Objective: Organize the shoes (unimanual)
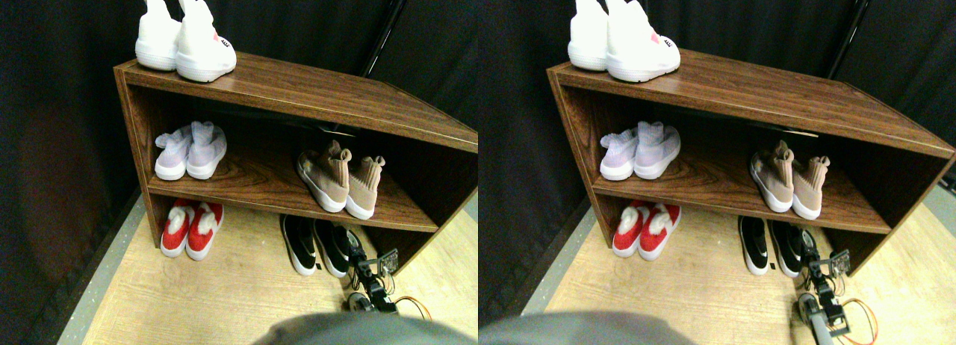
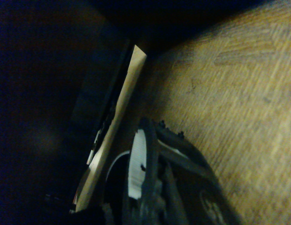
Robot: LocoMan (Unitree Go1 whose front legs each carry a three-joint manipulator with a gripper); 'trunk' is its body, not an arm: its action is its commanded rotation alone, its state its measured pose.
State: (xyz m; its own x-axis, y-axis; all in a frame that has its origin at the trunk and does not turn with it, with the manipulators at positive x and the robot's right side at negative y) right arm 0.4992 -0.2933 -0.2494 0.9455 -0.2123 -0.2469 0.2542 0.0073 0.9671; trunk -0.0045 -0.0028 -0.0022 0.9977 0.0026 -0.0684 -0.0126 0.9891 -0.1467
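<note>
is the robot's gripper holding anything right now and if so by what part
Cannot be told. The gripper is right at the black shoes on the floor, but neither view shows a grasp.

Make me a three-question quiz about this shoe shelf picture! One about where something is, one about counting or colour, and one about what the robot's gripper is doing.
1. Where is the white pair?
A. on the floor
B. on top of the shelf unit
C. on the middle shelf

2. How many pairs stand on the middle shelf?
A. one
B. two
C. four

3. The right gripper is
A. low, beside the black pair
B. up by the white pair
C. lifting the red pair

Answers:
1. B, since it stands on the top board.
2. B, the pale lilac pair and the tan pair.
3. A, because it is down at the floor next to the black shoes.
</note>
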